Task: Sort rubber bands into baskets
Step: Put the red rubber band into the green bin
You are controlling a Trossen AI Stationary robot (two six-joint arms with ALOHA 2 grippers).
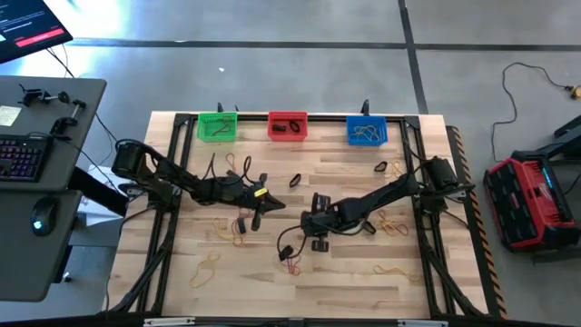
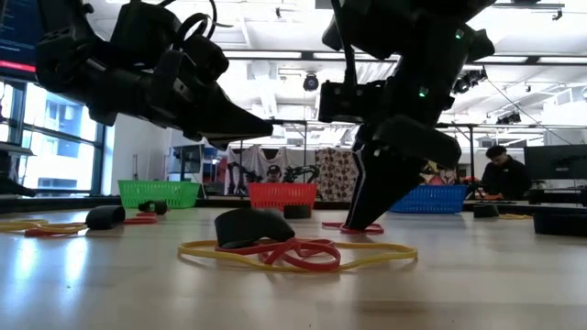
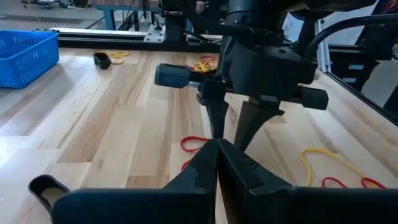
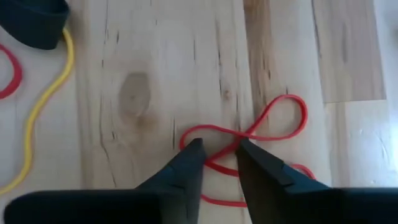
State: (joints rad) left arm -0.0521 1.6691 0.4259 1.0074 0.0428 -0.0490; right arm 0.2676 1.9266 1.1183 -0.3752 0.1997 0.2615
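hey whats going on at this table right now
Two robot arms are sorting rubber bands into three baskets: green, red and blue, lined up along the table's far edge. The right end effector is down at the tabletop, its fingers part open, straddling a twisted red rubber band. The left end effector is shut, with nothing visibly held. Many bands lie loose on the wood.

The table (image 4: 155, 74) is pale wood with visible grain and a knot, smooth with a satin sheen. The red band (image 4: 273, 124) on it looks like thin matt rubber. The right tool (image 4: 217, 163) has dark, matt fingers. The green basket (image 1: 217, 126) at eleven o'clock is latticed plastic.
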